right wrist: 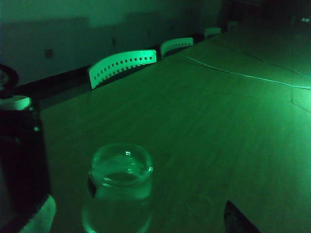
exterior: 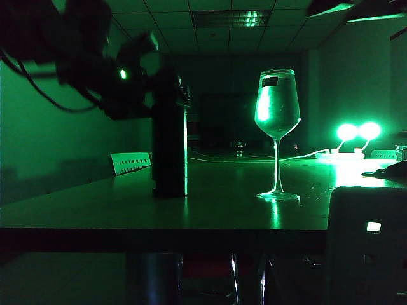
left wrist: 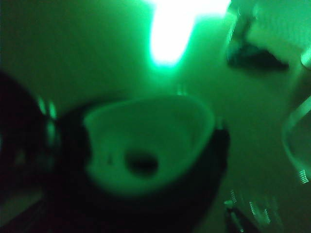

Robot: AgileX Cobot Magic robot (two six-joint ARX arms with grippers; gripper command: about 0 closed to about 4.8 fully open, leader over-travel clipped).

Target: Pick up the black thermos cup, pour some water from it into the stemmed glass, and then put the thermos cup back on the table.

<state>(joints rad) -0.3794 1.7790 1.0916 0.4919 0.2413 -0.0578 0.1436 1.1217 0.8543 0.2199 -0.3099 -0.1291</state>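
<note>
Left gripper (exterior: 137,95) hangs spread beside the upright thermos (exterior: 169,143); a sideways nudge could topple it. Right gripper (right wrist: 141,225), jaws spread, hovers near the glass (exterior: 276,130).

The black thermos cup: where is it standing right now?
In the exterior view the black thermos cup stands upright on the table, left of the stemmed glass and apart from it, with the left tool by its top.
</note>
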